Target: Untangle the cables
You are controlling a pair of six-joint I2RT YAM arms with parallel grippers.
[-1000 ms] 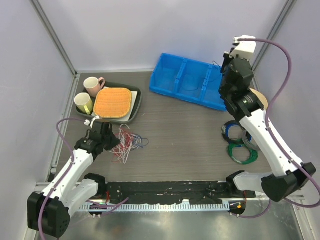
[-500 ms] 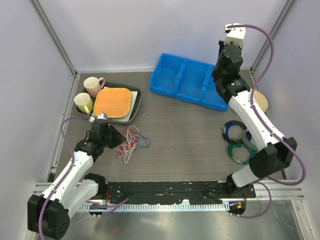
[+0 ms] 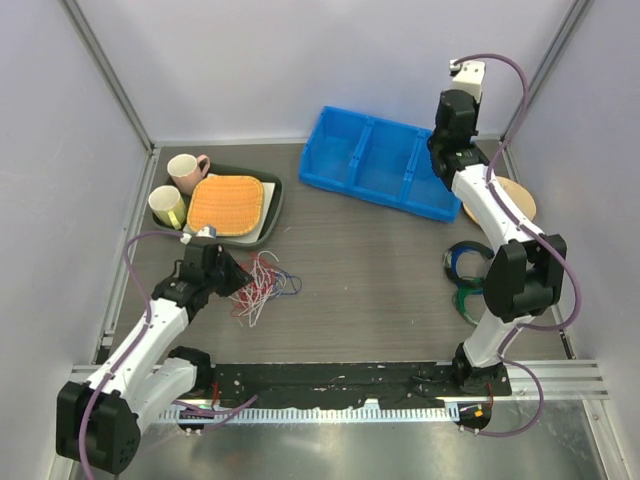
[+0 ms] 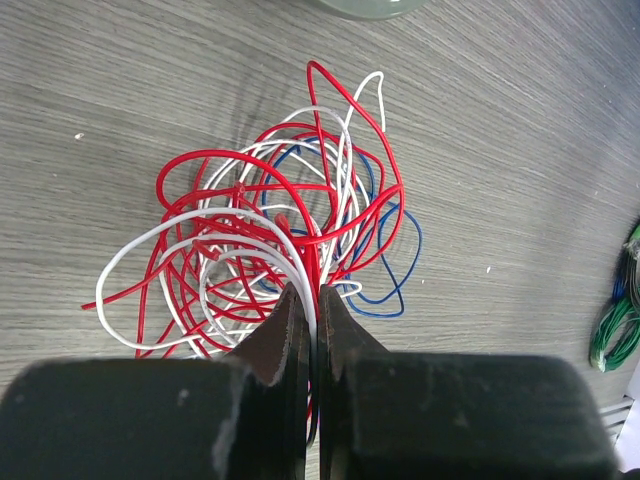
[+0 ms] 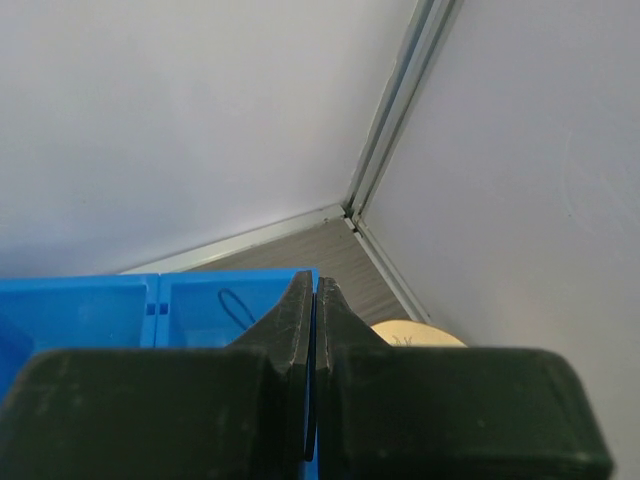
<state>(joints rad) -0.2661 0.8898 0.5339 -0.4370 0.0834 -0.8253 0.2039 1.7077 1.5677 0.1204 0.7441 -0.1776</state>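
Observation:
The cables (image 3: 264, 282) are a loose tangle of red, white and dark blue wires on the table left of centre. The left wrist view shows the tangle (image 4: 285, 225) spread just ahead of the fingers. My left gripper (image 3: 236, 279) is shut on red and white strands at the tangle's near edge, which run between its fingertips in the left wrist view (image 4: 312, 296). My right gripper (image 3: 448, 135) is raised high over the right end of the blue bin. It is shut with nothing seen in it in the right wrist view (image 5: 315, 287).
A blue three-part bin (image 3: 372, 160) stands at the back; a thin dark cable loop (image 5: 235, 303) lies in its right compartment. A dark tray (image 3: 272, 205) holds two mugs and an orange mat. Coiled green, blue and white cables (image 3: 473, 285) and a beige disc (image 3: 512, 196) lie on the right.
The right arm has swung down and back, its gripper moving left toward the rear wall. The left gripper shifted slightly right with the tangle, then held still.

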